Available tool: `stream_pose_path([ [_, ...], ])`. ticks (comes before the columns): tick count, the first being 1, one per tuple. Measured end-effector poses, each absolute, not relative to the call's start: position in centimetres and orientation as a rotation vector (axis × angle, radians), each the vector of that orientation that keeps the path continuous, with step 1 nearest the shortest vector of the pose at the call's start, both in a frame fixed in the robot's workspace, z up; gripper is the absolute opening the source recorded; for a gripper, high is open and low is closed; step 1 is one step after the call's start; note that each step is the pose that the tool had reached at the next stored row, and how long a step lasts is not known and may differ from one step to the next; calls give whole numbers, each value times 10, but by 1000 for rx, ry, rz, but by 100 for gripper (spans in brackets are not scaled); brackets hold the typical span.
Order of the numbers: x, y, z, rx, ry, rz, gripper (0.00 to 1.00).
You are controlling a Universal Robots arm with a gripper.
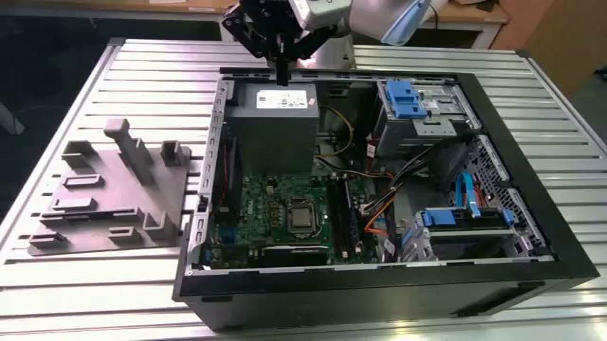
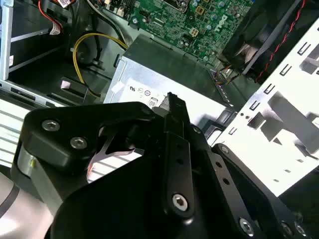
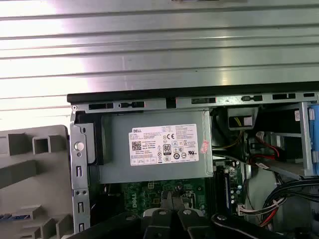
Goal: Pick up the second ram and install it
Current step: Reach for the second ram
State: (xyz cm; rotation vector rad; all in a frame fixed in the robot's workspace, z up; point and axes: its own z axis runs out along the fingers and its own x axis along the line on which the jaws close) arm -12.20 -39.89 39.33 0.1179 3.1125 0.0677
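- A grey plastic holder tray (image 1: 104, 192) sits at the exterior view's left. It is matte, with upright blocks and shallow rectangular pockets, and it lies flat on the table (image 1: 142, 71).
- The table is bare ribbed metal, its long slats running across the frame and shining under the light.
- A black computer case (image 1: 379, 291) lies on its side in the middle of the exterior view. Its open side faces up, and its rim is dark and smooth.
- The claw (image 1: 281, 51) hangs in the upper middle of the exterior view, black and angular with visible linkages. Its fingers are drawn together and empty.
- The claw's closed fingers point straight down as a thin, dark stick. Its lower end is just above the power supply (image 1: 273, 121).
- The power supply is a grey sheet-metal box with a white label, set inside the case at the far end.
- Nearer the camera lies the green motherboard (image 1: 275, 213), studded with small parts and carrying a square metal socket.
- At the exterior view's right stands a grey metal drive cage (image 1: 417, 106) with a blue plastic latch, and orange and blue cables (image 1: 374, 213) run below it.
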Motion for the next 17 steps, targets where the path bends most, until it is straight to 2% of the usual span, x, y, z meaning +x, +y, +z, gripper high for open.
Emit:
stream_pose_path([
  [17,-128,-399,393,118,3113,68,10],
])
